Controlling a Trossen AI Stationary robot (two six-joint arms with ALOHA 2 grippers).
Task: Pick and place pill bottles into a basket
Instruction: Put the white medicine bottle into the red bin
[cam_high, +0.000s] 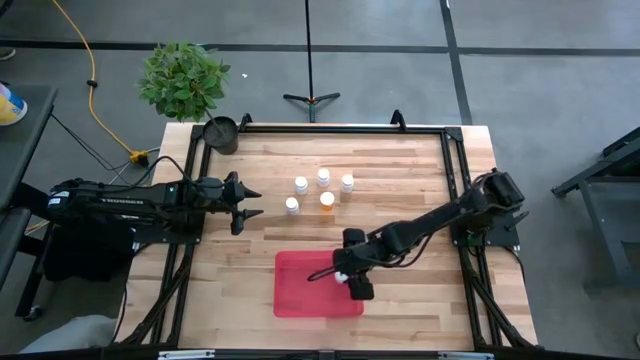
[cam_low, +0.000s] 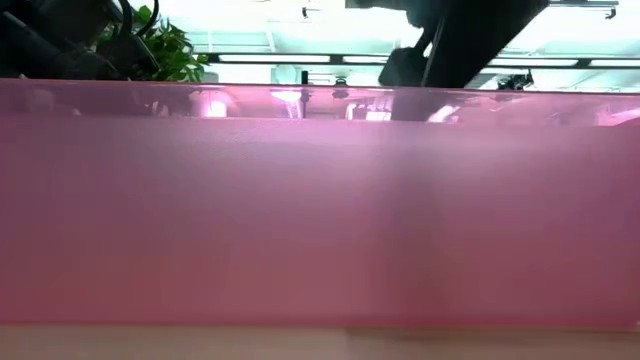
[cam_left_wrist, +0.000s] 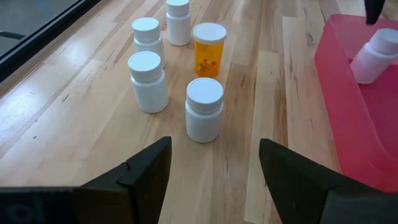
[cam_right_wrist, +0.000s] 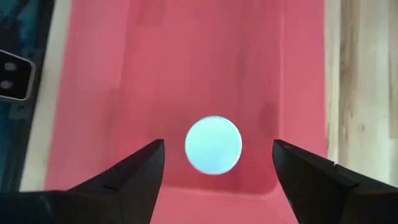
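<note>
Over the red basket (cam_high: 300, 290), near its right wall on the front half of the wooden table (cam_high: 420, 190), the right gripper (cam_high: 343, 277) points down with its jaws spread apart. A white-capped pill bottle (cam_right_wrist: 213, 144) sits between the fingers, not touched by either, and seems to rest on the basket floor; from the left wrist view it looks tilted, but it stands upright.

Five more pill bottles stand upright in a close cluster near the middle of the table, toward its far edge: four white (cam_left_wrist: 204, 109) and one orange bottle (cam_left_wrist: 208, 50) with a white cap.

The left gripper (cam_high: 250, 202) hangs at the table's left side, jaws open and empty, facing the cluster.

Judgement: this is the release step. To do it well, the right gripper should lift straight up, fingers kept wide, so neither pad brushes the cap and knocks the bottle over.
</note>
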